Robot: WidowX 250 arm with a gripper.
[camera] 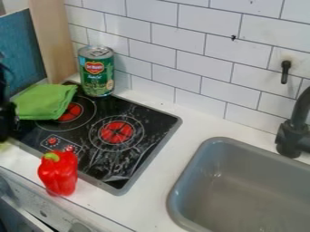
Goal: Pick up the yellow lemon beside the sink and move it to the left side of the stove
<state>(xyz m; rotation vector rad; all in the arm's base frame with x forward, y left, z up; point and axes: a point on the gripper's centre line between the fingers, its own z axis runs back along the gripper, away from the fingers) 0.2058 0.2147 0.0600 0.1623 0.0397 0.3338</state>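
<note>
At the left edge of the camera view, the black gripper [7, 120] shows in part, beside the folded green cloth [45, 102]. The cloth lies over the back left of the black stovetop [151, 131], partly covering one red burner. Behind it, a green can [96, 71] stands upright at the stove's back corner, near the tiled wall. A red bell pepper [59, 173] with a green stem stands at the stove's front left edge, in front of the small printed knobs. The gripper is apart from both the can and the pepper.
A grey sink [242, 186] is set into the white counter [148, 199] at the right, with a black faucet [293, 131] behind it. A black hook [285, 72] is on the tiled wall. Blue and wooden panels [53, 41] stand at the back left.
</note>
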